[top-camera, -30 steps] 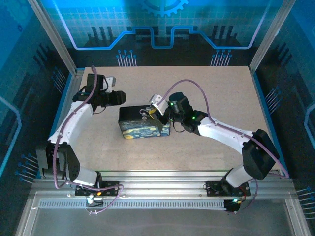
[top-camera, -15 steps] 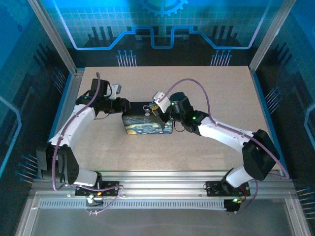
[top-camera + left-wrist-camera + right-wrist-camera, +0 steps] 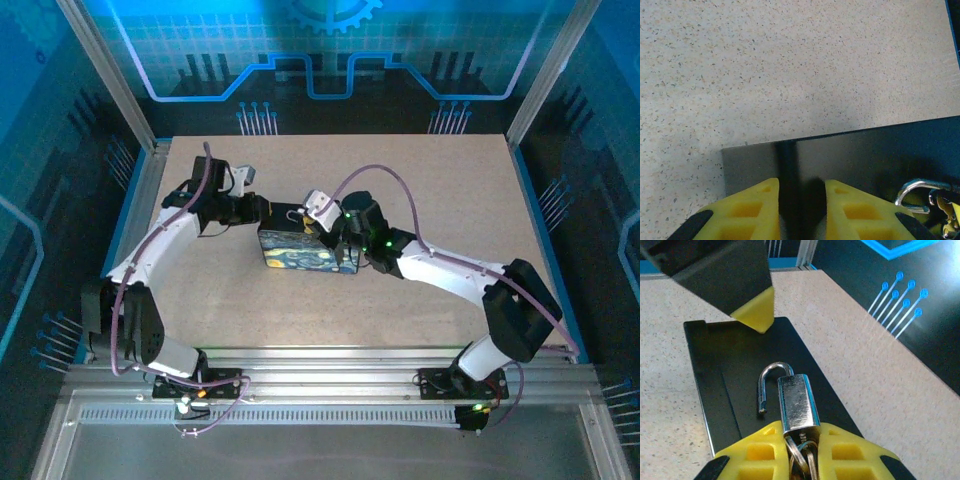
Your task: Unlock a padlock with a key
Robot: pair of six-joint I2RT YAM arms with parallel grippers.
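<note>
Starting at the right gripper [image 3: 802, 452]: pressed nearly together, pinching the key [image 3: 801, 462] and its ring at the bottom end of the padlock [image 3: 799, 400], with that end tucked between the yellow fingertips. Is held out above the lid of the dark box [image 3: 710, 370], with the long axis running straight away from the right gripper toward the left gripper [image 3: 801, 190]. Points shackle-end outward, with the shackle sprung open and its free leg clear of the body, off to one side. At the left gripper: fingers parted by a narrow gap, tips down at the far end of the lid; cannot tell whether pressing on it. Beneath the box, a speckled beige counter [image 3: 430, 190]. Around that, aluminium posts and dark walls with glowing blue circuit patterns.
</note>
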